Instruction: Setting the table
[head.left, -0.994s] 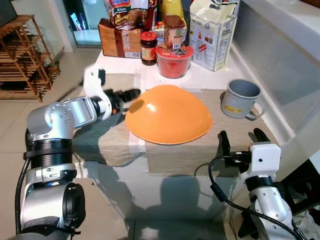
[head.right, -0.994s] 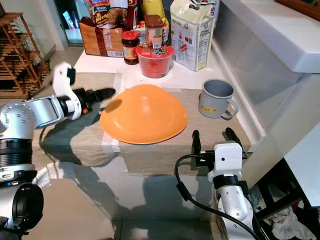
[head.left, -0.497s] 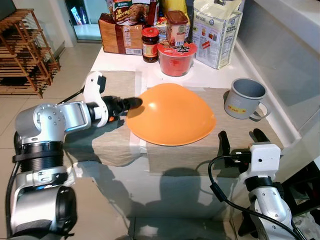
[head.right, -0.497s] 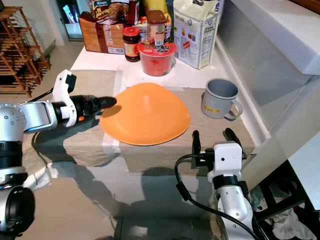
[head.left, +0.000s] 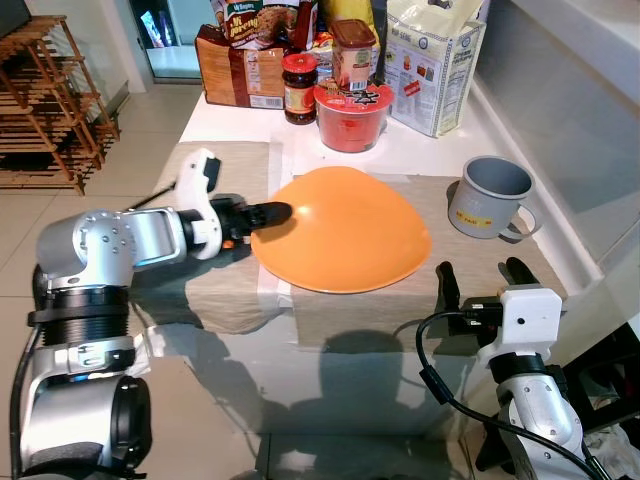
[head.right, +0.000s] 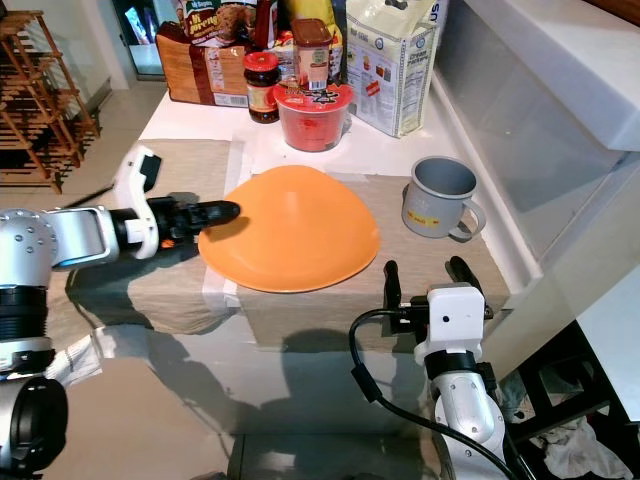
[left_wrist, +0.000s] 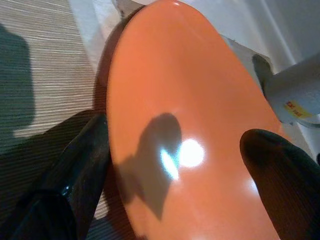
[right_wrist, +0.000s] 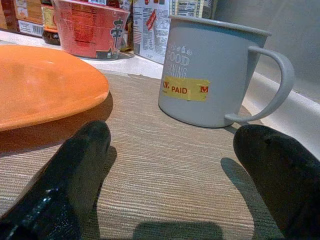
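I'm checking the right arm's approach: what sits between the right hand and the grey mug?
Nothing visible does. The right hand is open at the table's near edge, and only bare placemat lies between it and the grey mug.

Left arm (head.left: 105, 250): silver shell segments showing ribbed black joint rings, white wrist block, glossy black fingers (left_wrist: 80, 170). Right arm (head.left: 535, 410): white boxy wrist housing, silver forearm, black cable (head.left: 440, 375) looping beside it, matching rounded black fingers (right_wrist: 75, 165).
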